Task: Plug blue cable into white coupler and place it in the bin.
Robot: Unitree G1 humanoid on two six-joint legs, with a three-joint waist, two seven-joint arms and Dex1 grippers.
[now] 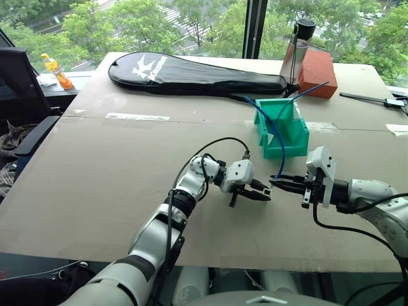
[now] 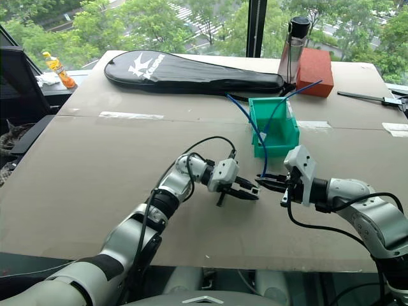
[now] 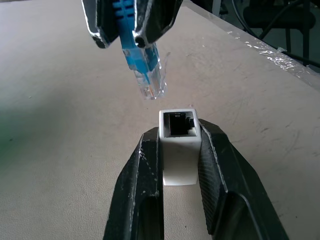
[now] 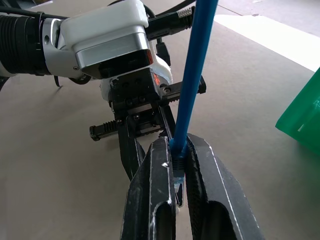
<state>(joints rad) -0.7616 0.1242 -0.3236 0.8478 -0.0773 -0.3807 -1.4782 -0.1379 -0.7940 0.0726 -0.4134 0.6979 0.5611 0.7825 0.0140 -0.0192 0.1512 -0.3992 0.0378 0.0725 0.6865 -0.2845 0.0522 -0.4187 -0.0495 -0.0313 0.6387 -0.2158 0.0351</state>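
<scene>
Left claw point(image 1: 262, 189) clamps white coupler point(image 3: 179, 145); right claw point(image 1: 278, 183) pinches blue cable point(image 1: 279, 146); bin point(image 1: 281, 129) behind.

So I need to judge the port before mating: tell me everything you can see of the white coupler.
The white coupler is a small boxy block of smooth white plastic with one dark square socket showing small contacts inside. It is clamped between the left end effector's black fingers, socket end poking out beyond them, held above the table. The blue cable's clear plug hangs just short of the socket, not inserted.
</scene>
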